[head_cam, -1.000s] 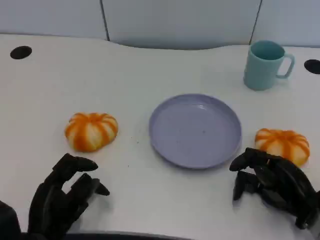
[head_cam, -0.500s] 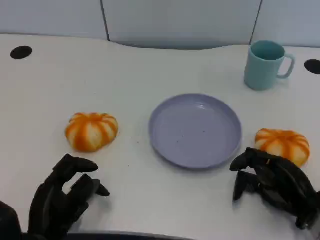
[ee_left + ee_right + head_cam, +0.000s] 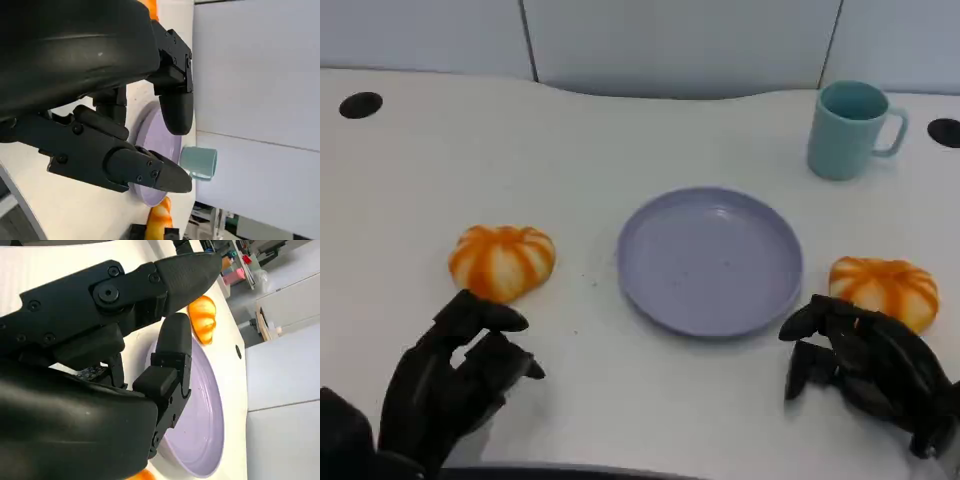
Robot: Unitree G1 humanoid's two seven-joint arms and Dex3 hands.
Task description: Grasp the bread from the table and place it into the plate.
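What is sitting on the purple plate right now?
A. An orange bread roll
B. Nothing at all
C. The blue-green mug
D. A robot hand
B. In the head view the purple plate is bare; one orange striped bread roll lies on the table to its left, another bread roll to its right, and the teal mug stands behind it.
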